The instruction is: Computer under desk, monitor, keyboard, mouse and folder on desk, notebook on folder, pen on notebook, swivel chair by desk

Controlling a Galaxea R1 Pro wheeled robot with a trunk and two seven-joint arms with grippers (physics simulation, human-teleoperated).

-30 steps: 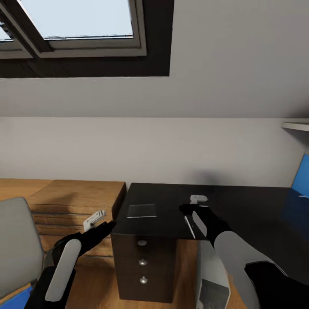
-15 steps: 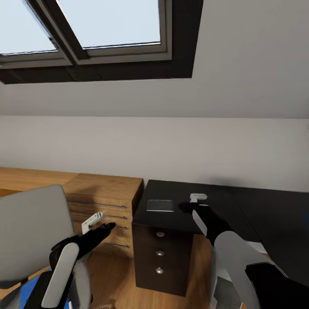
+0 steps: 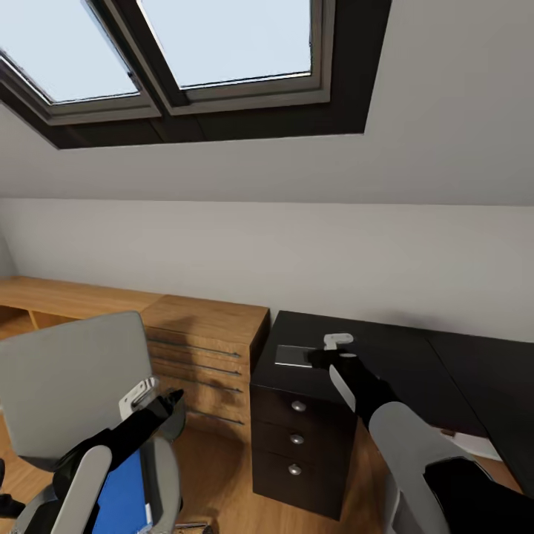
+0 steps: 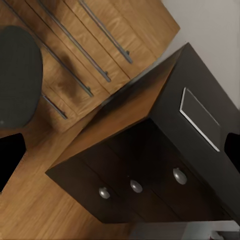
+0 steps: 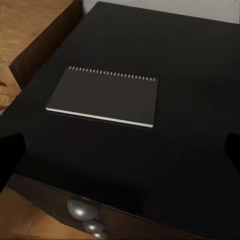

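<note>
The black table (image 3: 415, 363) was seen against the wall, a wood dresser (image 3: 200, 348) beside its drawer end. The swivel chair (image 3: 67, 386) stood before the dresser, the blue folder (image 3: 122, 493) on its seat. The notebook (image 5: 105, 95) lay flat near the table's corner. The right pincer (image 3: 317, 357) hovered beside it, the left pincer (image 3: 172, 399) by the chair; whether either was clenched could not be told.
</note>
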